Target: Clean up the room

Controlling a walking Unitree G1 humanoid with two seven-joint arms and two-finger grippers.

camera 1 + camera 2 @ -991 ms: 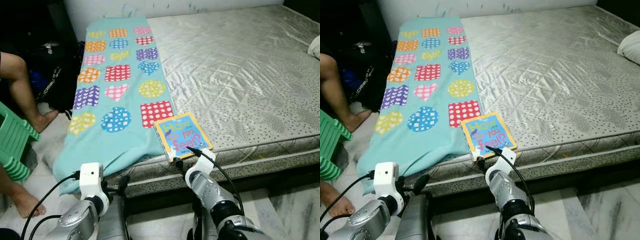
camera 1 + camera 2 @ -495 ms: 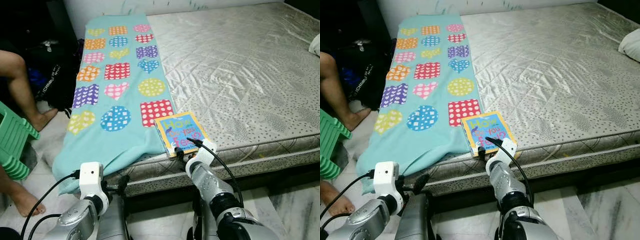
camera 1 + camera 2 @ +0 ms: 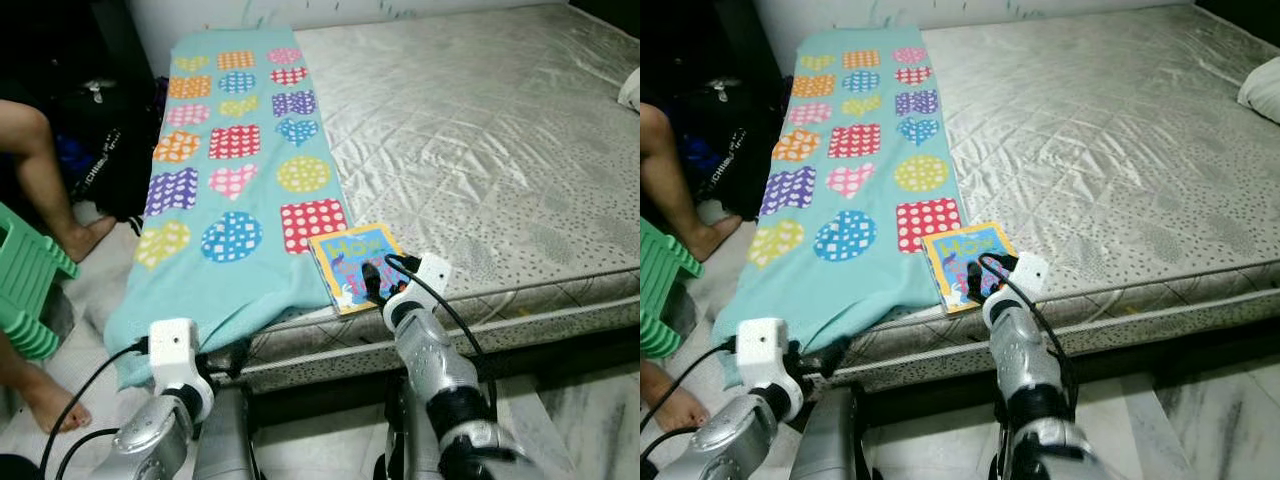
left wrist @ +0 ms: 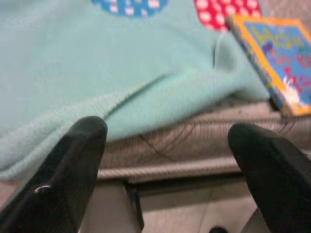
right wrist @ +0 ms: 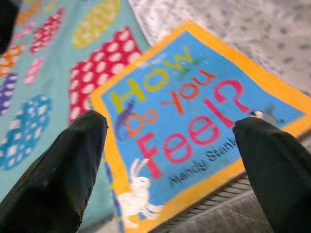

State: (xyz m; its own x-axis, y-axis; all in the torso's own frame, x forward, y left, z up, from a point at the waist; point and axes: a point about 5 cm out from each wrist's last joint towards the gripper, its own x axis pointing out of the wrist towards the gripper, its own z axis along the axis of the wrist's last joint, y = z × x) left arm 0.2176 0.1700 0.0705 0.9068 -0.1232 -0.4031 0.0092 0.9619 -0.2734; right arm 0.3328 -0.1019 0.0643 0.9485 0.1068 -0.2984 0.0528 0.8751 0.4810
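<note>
Right gripper (image 3: 372, 283) has risen over the picture book (image 3: 352, 264), fingers spread wide on either side of its cover. Step: drawing away from the book. Next, likely: move back, clear of the book. Book: orange border, blue cover, "How Do You Feel?", flat at the mattress (image 3: 500, 150) edge, beside the heart-patterned blanket (image 3: 235, 180). Left gripper (image 4: 170, 150) open, low before the mattress.

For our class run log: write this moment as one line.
right end effector: open, over book | book: on mattress edge beside blanket | left end effector: open, idle
</note>
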